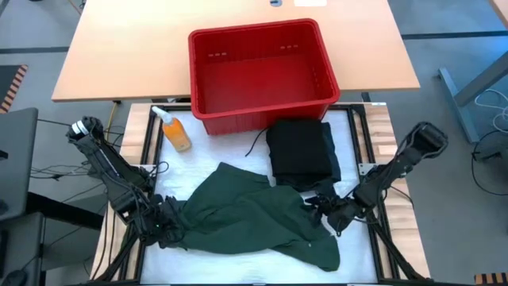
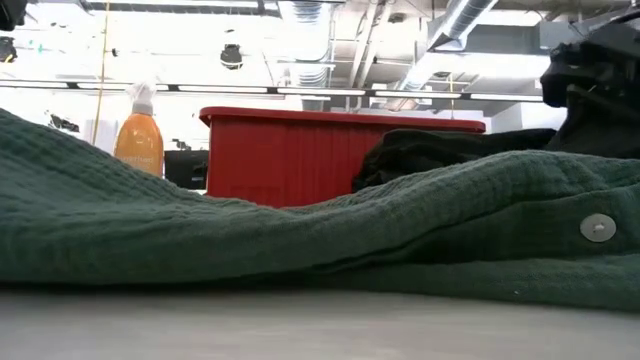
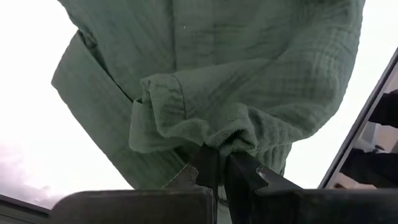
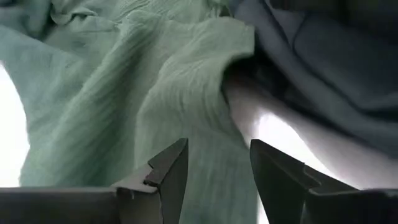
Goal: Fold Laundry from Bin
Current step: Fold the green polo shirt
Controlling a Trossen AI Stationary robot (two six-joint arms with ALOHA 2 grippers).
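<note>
A dark green buttoned shirt [image 1: 254, 216] lies crumpled across the near half of the white table top [image 1: 238, 151]; its button [image 2: 598, 228] shows in the low view. My left gripper [image 1: 164, 226] is at the shirt's left end, shut on it. My right gripper [image 1: 327, 211] stands open at the shirt's right side, its fingers [image 4: 173, 169] on either side of a strip of green cloth. A folded stack of dark garments [image 1: 302, 155] rests flat on the table in front of the red bin [image 1: 262, 71]. My left gripper pinches a bunched fold [image 3: 233, 138] at the shirt's left end between its two fingers [image 3: 206, 167], several layers gathered together. The fingers slant down from the table's left. The rest of the shirt spreads away from the hold and lies slack on the table. Whether my right gripper touches the cloth I cannot tell.
An orange spray bottle [image 1: 176, 132] stands left of the bin's near corner. The bin sits at the far edge of the work area, against a wooden table [image 1: 119, 48]. Bare white table top shows between the bottle and the shirt.
</note>
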